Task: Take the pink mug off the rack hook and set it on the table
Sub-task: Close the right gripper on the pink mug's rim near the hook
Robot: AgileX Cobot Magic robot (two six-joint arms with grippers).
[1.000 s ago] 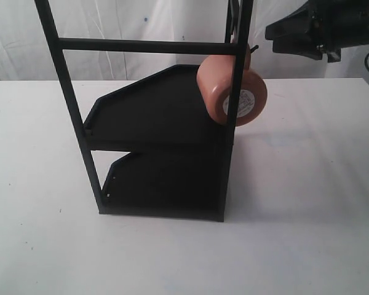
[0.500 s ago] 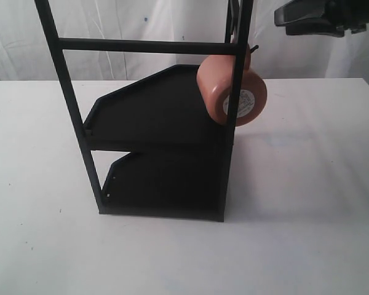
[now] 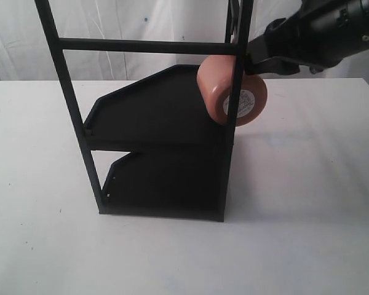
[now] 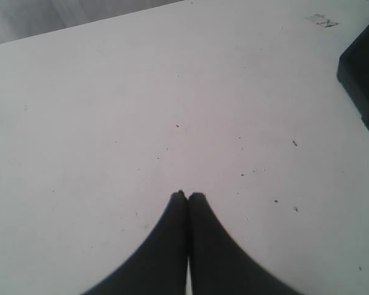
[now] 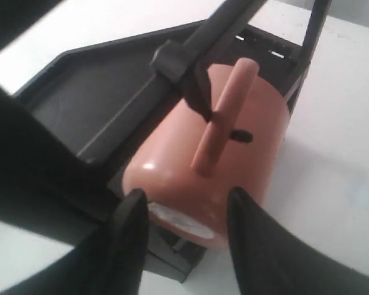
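The pink mug [image 3: 224,91] hangs on its side from the rack's right upright, its stickered base [image 3: 242,102] facing the exterior view. In the right wrist view the mug [image 5: 190,178] hangs by its loop handle [image 5: 224,117] on the rack hook [image 5: 241,135], whose black tip pokes through the loop. My right gripper [image 3: 258,59] is just above and to the right of the mug. It is open [image 5: 186,194], its fingers [image 5: 132,236] either side of the mug's base end and apart from it. My left gripper [image 4: 187,195] is shut and empty over the white table [image 4: 172,92]; it is out of the exterior view.
The tall black rack [image 3: 160,123] stands mid-table with two shelves and a crossbar [image 3: 147,45] at the top. A corner of the rack [image 4: 363,80] shows in the left wrist view. White table [image 3: 307,196] spreads right of and in front of the rack.
My right gripper has come down and left from the upper right corner to just above the hanging mug. The mug and rack have not moved.
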